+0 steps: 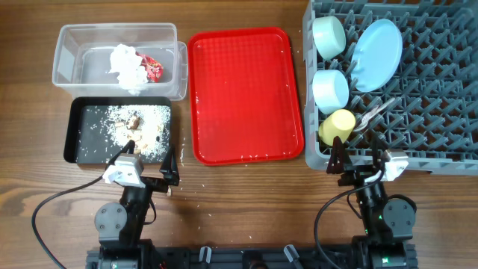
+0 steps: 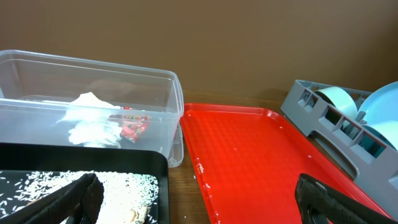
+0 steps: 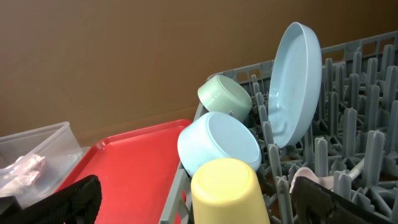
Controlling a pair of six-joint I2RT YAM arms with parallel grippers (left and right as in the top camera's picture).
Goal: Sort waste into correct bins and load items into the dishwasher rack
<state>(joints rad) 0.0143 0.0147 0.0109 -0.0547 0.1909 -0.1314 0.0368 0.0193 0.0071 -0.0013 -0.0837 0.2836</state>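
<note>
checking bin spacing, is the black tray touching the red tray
Apart. The overhead view shows a clear gap between the black tray and the red tray.

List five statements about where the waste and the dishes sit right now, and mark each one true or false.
1. The yellow cup sits in the dishwasher rack. True.
2. The white tissue lies on the red tray. False: it lies in the clear tub.
3. The blue plate stands on edge in the rack. True.
4. The mint bowl and the pale blue bowl rest on the red tray. False: both are in the rack.
5. The red wrapper lies in the black tray. False: it lies in the clear tub beside the tissue; the black tray holds rice-like crumbs.
</note>
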